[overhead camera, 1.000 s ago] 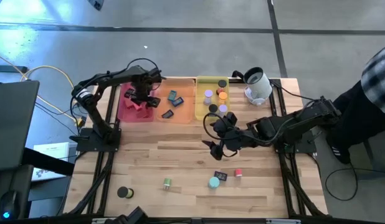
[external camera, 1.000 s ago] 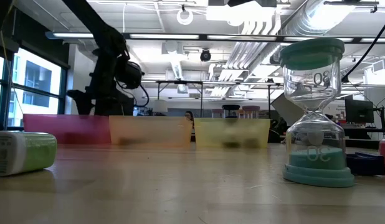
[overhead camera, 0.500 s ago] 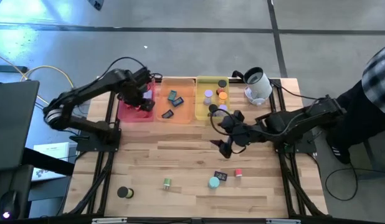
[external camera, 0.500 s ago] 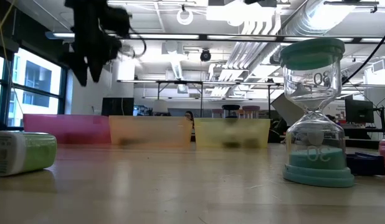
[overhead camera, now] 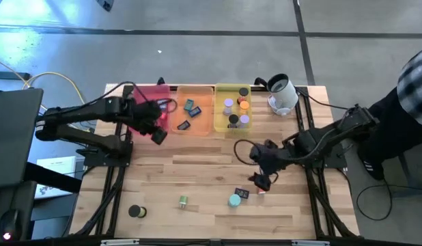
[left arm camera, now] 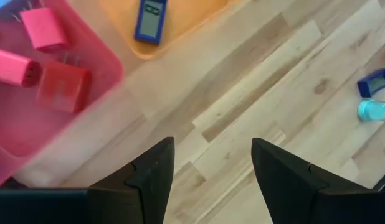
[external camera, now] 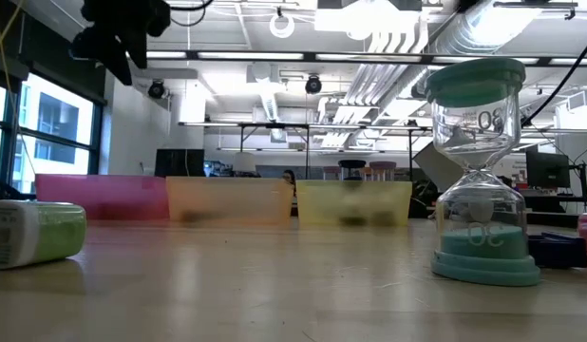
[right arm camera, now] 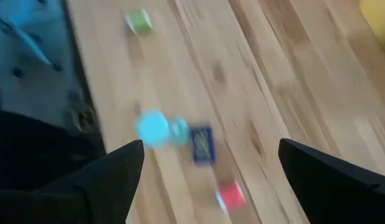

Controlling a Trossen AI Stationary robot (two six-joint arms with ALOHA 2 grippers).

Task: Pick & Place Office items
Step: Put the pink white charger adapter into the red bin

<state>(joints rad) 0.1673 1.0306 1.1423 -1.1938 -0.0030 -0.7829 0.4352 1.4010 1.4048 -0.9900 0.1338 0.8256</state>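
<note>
Loose office items lie near the table's front edge: a red cube [overhead camera: 261,190], a flat blue rectangle [overhead camera: 242,194], a teal hourglass [overhead camera: 234,200], a green cylinder [overhead camera: 184,201] and a black cylinder [overhead camera: 135,212]. My right gripper [overhead camera: 260,180] hovers open well above the red cube [right arm camera: 230,196], touching nothing. My left gripper [overhead camera: 158,134] hangs open and empty above bare wood, just on the near side of the pink tray [overhead camera: 148,115]. That tray holds pink cubes [left arm camera: 63,84].
An orange tray [overhead camera: 192,117] with blue rectangles and a yellow tray [overhead camera: 224,119] with small cylinders stand beside the pink one along the far edge. A white rounded device [overhead camera: 283,94] sits at the far right. A person stands beyond the table's right edge [overhead camera: 409,96].
My left gripper has risen out of the pink tray, swung toward the table's near edge and turned about its own axis. My right gripper has moved toward the near edge, over the red cube, tipping more steeply downward. No item has moved.
</note>
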